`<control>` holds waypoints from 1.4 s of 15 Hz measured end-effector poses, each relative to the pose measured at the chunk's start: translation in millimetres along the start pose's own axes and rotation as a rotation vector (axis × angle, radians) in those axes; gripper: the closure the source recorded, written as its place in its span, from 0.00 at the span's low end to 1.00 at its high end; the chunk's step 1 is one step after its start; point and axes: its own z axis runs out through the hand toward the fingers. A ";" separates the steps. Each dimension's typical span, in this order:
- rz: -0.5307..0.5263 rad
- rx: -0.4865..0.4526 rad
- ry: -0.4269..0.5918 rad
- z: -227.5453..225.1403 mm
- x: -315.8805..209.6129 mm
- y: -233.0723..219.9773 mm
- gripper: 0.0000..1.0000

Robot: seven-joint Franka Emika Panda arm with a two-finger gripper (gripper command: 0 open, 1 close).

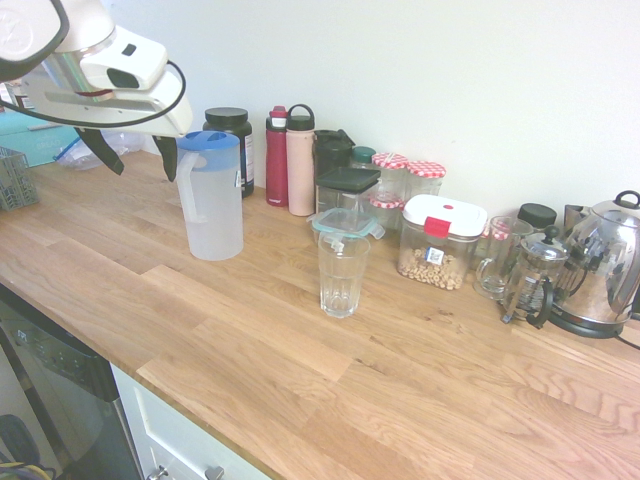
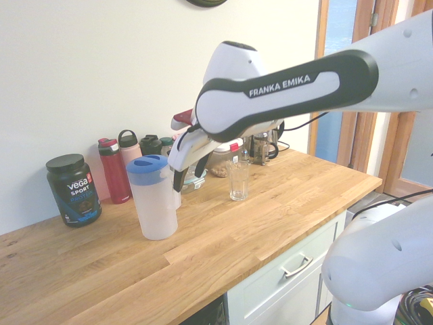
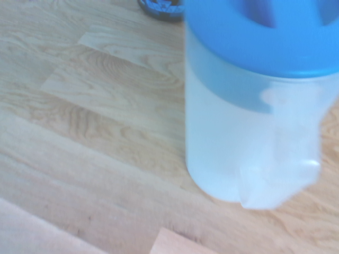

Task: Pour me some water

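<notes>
The robot's two-fingered tool (image 1: 135,158) hangs in the air with its dark fingers (image 1: 103,152) spread wide and nothing between them, tilted steeply downward. Just beside and slightly below it, clear of both fingers, stands the translucent plastic water pitcher with a blue lid (image 1: 211,194) (image 2: 155,198) (image 3: 254,100), upright on the pale oak plank desk (image 1: 300,370) (image 2: 223,237), its white handle turned toward the tool. The wrist view looks down on that pitcher from close by, blurred, the blue lid filling the upper part. Further from the tool, past the pitcher, an empty ribbed clear drinking glass (image 1: 342,274) (image 2: 237,181) stands alone on the desk, well apart from the pitcher. Behind the pitcher, against the white wall, are a black tub with a dark lid (image 1: 231,146) (image 2: 73,189), a red bottle (image 1: 277,157) (image 2: 114,170) and a pink bottle with a black loop cap (image 1: 300,160). Farther along the wall are storage jars, a glass French press (image 1: 532,276) and a shiny steel kettle (image 1: 604,265).
</notes>
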 end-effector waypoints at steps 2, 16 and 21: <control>0.013 0.002 0.032 11.2 1.3 -3.7 0.00; 0.112 -0.033 0.060 70.8 54.0 -20.6 1.00; 0.110 -0.045 0.030 72.6 77.5 -23.5 1.00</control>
